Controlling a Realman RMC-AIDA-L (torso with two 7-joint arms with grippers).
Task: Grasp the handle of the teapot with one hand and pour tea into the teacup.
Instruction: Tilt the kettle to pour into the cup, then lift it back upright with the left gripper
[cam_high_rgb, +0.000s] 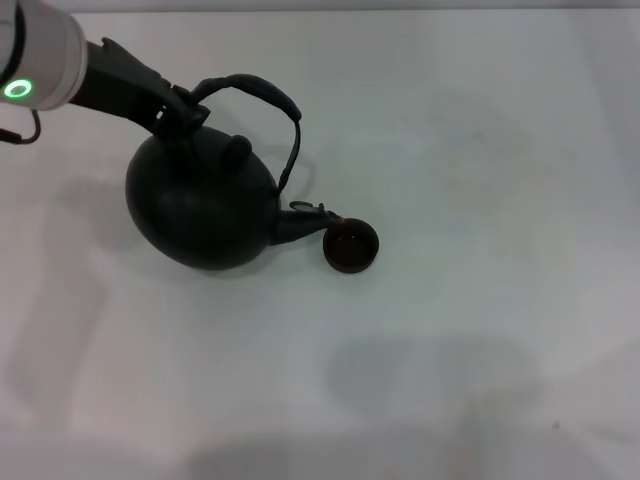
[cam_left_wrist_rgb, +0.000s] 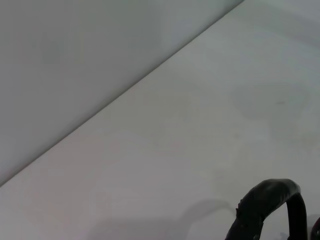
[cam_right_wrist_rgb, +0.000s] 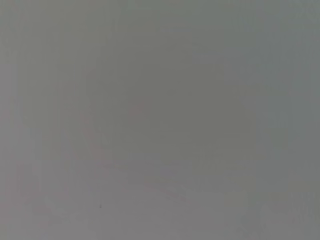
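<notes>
Pour under way, spout right over the cup!
Left tool (cam_high_rgb: 185, 112) pinches the handle (cam_high_rgb: 262, 92); teapot (cam_high_rgb: 200, 205) tipped above the tabletop (cam_high_rgb: 480, 150), spout touching teacup (cam_high_rgb: 351, 247). Setting down remains.

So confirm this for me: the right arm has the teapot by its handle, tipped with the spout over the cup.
Wrong arm. In the head view the left gripper holds the handle; the teapot is tipped, its spout over the cup. The right arm isn't in view.

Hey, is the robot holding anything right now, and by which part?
The left gripper holds the teapot by its handle, near the handle's left end, spout tipped at the teacup.
</notes>
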